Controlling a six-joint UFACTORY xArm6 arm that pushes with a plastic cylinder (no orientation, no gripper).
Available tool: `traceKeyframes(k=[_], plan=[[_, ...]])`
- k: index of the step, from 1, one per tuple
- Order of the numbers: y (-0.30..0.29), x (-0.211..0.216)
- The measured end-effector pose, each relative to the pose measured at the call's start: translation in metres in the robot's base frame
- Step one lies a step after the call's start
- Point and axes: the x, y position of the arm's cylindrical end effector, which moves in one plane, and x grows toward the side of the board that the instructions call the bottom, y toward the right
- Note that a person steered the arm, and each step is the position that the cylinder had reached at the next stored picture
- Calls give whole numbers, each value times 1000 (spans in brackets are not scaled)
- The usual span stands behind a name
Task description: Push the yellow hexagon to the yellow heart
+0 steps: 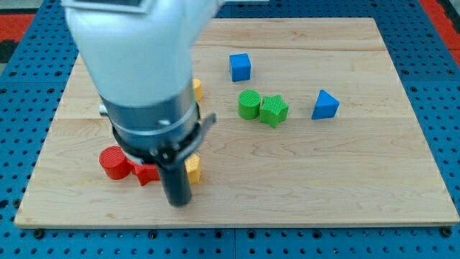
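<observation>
My tip [177, 203] rests on the board near the view's bottom, left of centre. A yellow block [193, 170] sits just right of the rod and slightly above the tip, touching or nearly touching the rod. The rod partly hides it, but I can tell its shape is hexagonal. A second yellow block [198, 89] peeks out from behind the arm's right side, higher up the view. Only its right edge shows, and its shape cannot be made out.
A red cylinder [113, 162] and a second red block [147, 173] lie just left of the rod. A green cylinder [249, 104] touches a green star [274, 110] at centre. A blue cube [240, 67] sits above them and a blue triangular block [325, 105] to their right. The arm's body [136, 65] hides the board's upper left.
</observation>
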Motion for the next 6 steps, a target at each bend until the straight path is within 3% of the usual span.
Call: traceKeyframes(k=[2, 3, 4, 5, 6], plan=[[15, -145], [47, -84], [64, -77], [89, -124], [32, -163]])
